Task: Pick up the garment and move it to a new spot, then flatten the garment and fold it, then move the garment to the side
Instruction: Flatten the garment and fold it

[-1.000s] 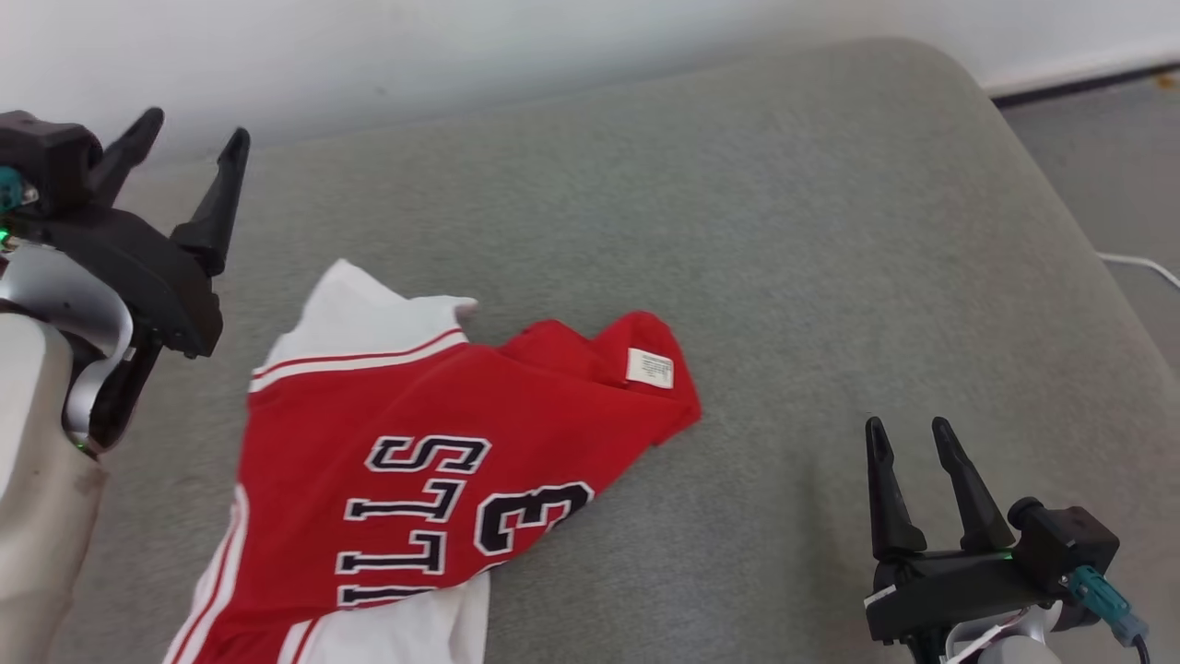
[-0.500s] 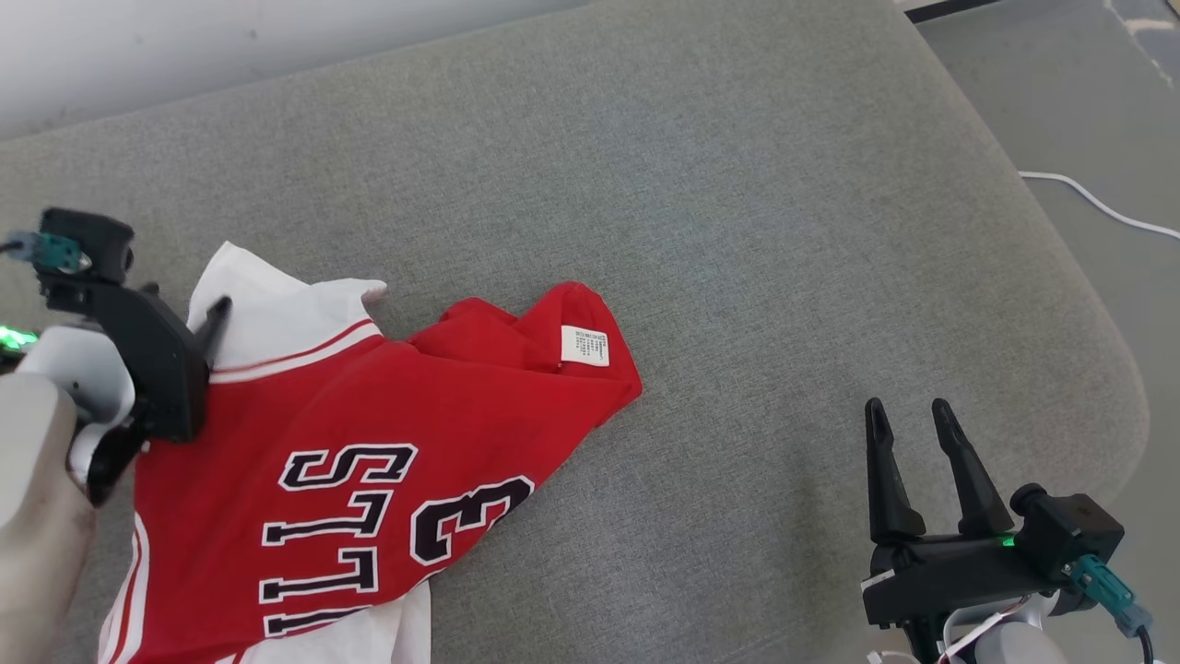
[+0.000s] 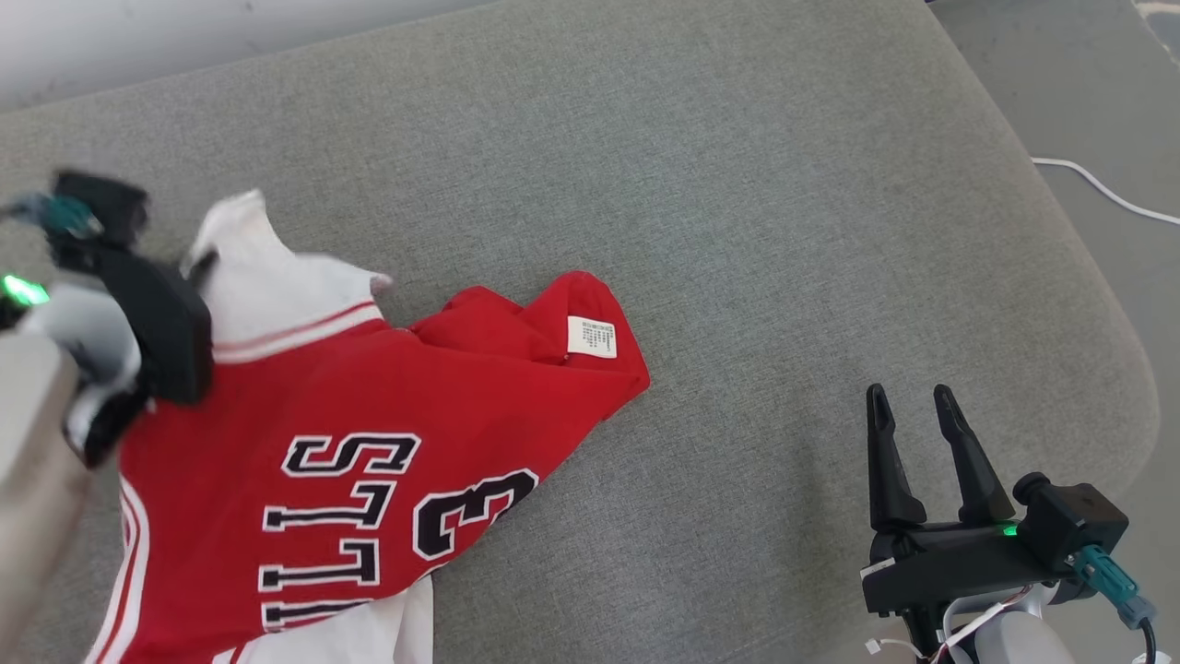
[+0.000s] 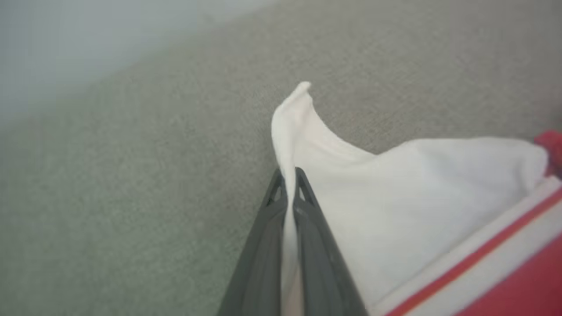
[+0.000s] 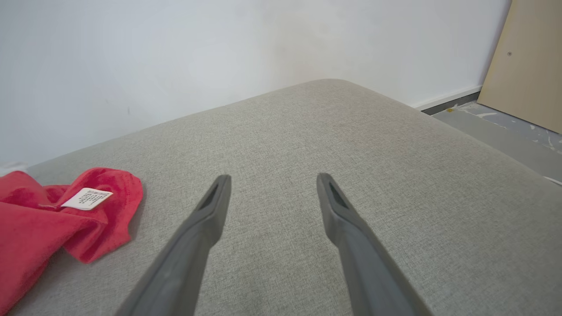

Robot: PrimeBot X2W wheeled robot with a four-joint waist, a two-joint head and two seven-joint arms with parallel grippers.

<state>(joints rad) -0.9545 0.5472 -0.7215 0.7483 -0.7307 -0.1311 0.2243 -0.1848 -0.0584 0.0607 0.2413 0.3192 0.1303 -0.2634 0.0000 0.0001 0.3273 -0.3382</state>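
The garment (image 3: 369, 433) is a red jersey with white sleeves, black-and-white lettering and a small white label, lying crumpled on the left of the grey cushion (image 3: 701, 184). My left gripper (image 3: 198, 267) is shut on the jersey's white sleeve (image 3: 267, 295), and that sleeve's corner is pulled up off the cushion. In the left wrist view the two fingers (image 4: 268, 215) pinch the white cloth (image 4: 395, 206) between them. My right gripper (image 3: 913, 415) stands open over bare cushion at the lower right, well apart from the jersey. The right wrist view has the jersey's red edge (image 5: 66, 210) at the left.
The cushion's rounded edge (image 3: 1120, 332) runs down the right, with grey floor and a white cable (image 3: 1097, 189) beyond it. A pale wall (image 5: 219, 52) rises behind the cushion, and a tan board (image 5: 531, 66) leans at the far right.
My left gripper came down from above the cushion onto the white sleeve, shut on it and lifted its corner. The head camera tilted down. The right gripper kept its place.
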